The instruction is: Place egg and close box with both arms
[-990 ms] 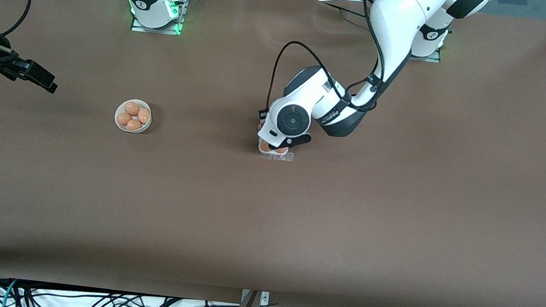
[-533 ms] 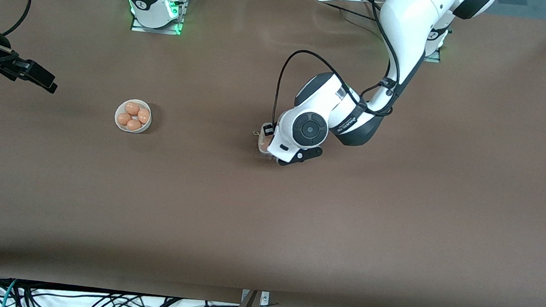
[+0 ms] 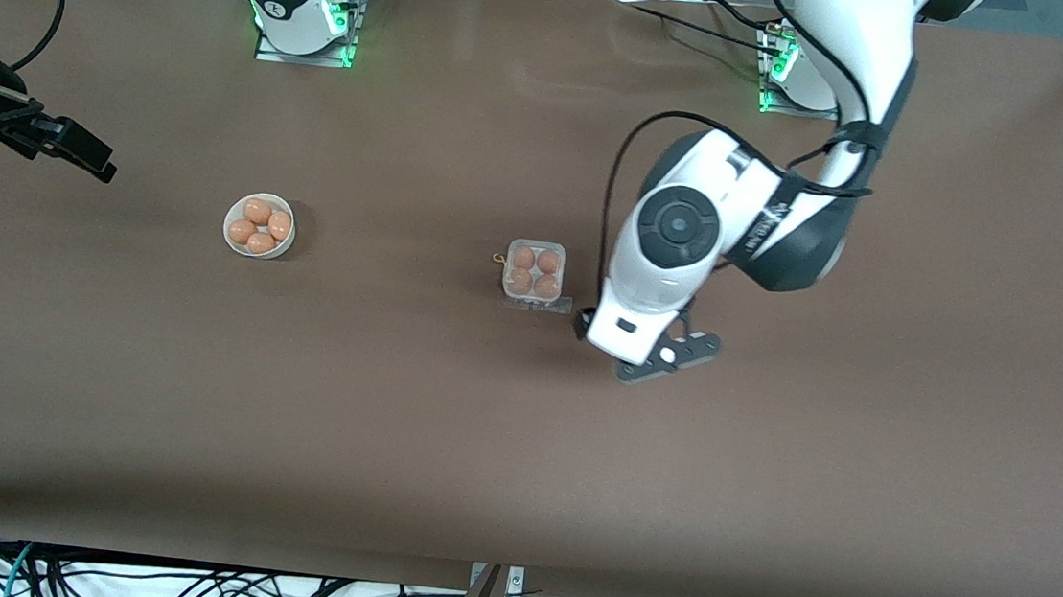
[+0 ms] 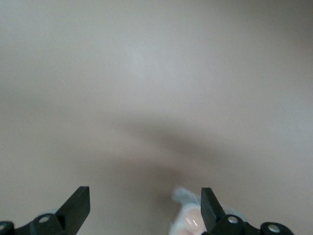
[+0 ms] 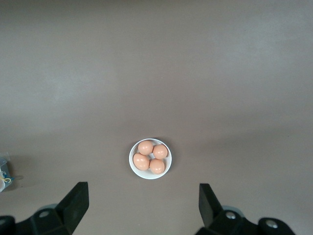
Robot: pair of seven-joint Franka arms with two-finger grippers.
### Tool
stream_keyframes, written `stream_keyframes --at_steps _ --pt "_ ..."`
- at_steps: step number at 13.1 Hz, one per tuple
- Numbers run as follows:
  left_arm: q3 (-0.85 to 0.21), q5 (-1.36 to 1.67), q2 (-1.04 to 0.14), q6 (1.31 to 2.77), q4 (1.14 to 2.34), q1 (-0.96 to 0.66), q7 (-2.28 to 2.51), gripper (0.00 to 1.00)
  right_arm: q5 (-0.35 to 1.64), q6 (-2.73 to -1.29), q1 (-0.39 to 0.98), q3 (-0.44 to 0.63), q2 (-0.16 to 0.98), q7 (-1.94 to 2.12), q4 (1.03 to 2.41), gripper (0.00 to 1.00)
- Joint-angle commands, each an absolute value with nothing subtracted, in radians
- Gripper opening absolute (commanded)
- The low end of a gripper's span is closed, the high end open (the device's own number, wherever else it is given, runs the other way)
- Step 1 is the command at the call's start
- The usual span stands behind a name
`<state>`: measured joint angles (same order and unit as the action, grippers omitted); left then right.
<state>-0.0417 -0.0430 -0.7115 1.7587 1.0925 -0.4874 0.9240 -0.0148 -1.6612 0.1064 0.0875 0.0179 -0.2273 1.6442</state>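
The box [image 3: 534, 271] is a clear carton on the table's middle with an egg [image 3: 523, 257] in each of its four cells. A clear flap lies along its edge nearer the camera; I cannot tell whether the lid is latched. My left gripper [image 3: 627, 357] hangs open and empty over bare table beside the box, toward the left arm's end. In the left wrist view its fingers [image 4: 145, 197] are spread and a blurred corner of the box [image 4: 188, 220] shows. My right gripper [image 3: 90, 158] waits open and empty, high over the right arm's end [image 5: 142, 194].
A round white bowl [image 3: 233, 218] with several more eggs stands toward the right arm's end of the table; it also shows in the right wrist view [image 5: 167, 163]. Cables lie along the table edge nearest the camera.
My left gripper has lifted off the box and swung toward the left arm's end, uncovering the box with its four eggs. The right arm has not moved.
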Motion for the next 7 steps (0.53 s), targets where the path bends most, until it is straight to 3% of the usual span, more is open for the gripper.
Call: stream_keyframes --at_steps 1,7 --pt "-0.043 -0.074 -0.668 1.714 1.081 -0.396 0.781 1.00 -0.011 -1.655 0.106 0.084 0.026 -0.224 1.620 1.00" --pt "-0.037 -0.147 -0.572 1.592 1.071 -0.204 0.402 1.00 -0.012 -1.674 0.104 0.084 0.038 -0.224 1.618 1.00"
